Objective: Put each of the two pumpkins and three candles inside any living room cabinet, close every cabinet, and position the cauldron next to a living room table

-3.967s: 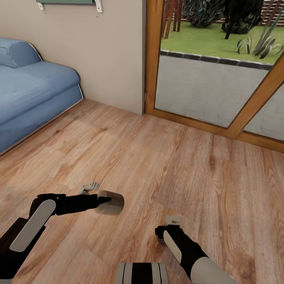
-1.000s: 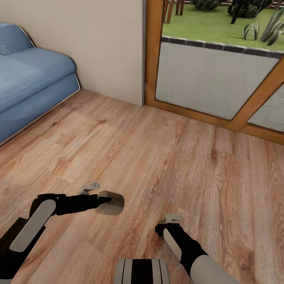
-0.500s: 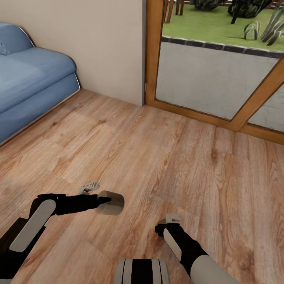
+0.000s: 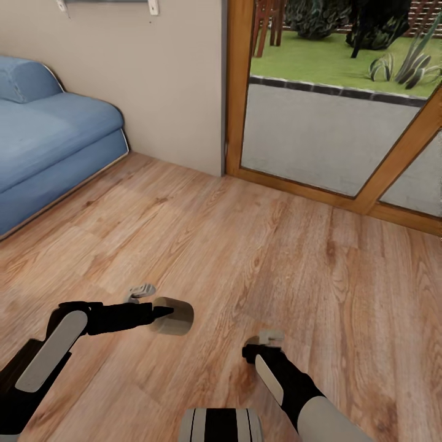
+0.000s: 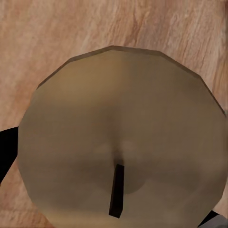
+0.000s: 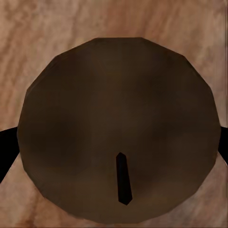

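Observation:
My left gripper (image 4: 164, 313) is shut on a beige candle (image 4: 174, 315), held sideways low over the plank floor at the lower left of the head view. The left wrist view looks straight at that candle's round end (image 5: 118, 137) with its dark wick (image 5: 116, 190). My right gripper (image 4: 265, 347) is shut on a second candle (image 4: 271, 337), of which just a pale edge peeks past the wrist. In the right wrist view this candle's end (image 6: 118, 128) looks dark brown in shadow, and a black finger (image 6: 5, 147) shows at the edge. The pumpkins, cabinet, table and cauldron are out of view.
A blue sofa (image 4: 49, 141) runs along the left against a beige wall (image 4: 159, 80). A glass door in an orange wood frame (image 4: 236, 92) stands ahead, with paving and a garden behind it. Light wood floor (image 4: 245, 245) spreads between the sofa and the door.
The whole head view has shifted down a little, so the camera has tilted up and a shelf bracket shows at the top. Both arms hold the candles as before.

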{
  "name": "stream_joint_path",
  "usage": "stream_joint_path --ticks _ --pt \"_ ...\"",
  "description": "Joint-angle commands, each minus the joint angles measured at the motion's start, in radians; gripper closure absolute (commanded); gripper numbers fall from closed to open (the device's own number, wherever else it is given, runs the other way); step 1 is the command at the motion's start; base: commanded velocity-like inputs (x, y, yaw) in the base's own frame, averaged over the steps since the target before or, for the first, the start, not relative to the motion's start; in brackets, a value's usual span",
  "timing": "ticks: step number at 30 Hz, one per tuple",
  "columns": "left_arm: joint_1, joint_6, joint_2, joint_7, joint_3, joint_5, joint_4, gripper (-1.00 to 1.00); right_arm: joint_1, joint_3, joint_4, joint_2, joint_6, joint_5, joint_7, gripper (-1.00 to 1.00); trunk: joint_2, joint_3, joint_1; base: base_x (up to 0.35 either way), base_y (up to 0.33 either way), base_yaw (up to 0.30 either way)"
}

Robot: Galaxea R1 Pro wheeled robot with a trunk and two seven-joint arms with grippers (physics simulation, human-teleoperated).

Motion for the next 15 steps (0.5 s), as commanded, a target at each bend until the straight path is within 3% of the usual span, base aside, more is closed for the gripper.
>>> stream_joint_path --ticks 1,6,9,15 --pt "-0.001 0.001 0.001 0.010 -0.001 0.010 -0.001 1.00 0.000 0.006 -0.004 -0.003 -0.005 -0.013 -0.011 1.00 0.000 0.003 -0.001 0.000 0.000 0.000" --pt "-0.001 0.001 -0.001 0.017 -0.002 0.008 -0.001 1.00 0.005 0.004 -0.074 -0.006 -0.015 -0.012 0.029 1.00 0.001 0.023 -0.003 0.000 0.000 0.000" --pt "-0.001 0.001 -0.002 0.020 -0.006 0.003 -0.001 1.00 0.011 0.001 -0.214 -0.008 0.002 -0.011 0.044 1.00 0.002 0.034 -0.004 0.000 0.000 0.000" --pt "-0.001 0.001 -0.002 0.021 -0.011 0.000 -0.001 1.00 0.040 -0.004 -0.330 -0.011 0.037 -0.011 0.050 1.00 0.003 0.057 -0.007 0.000 0.000 0.000"
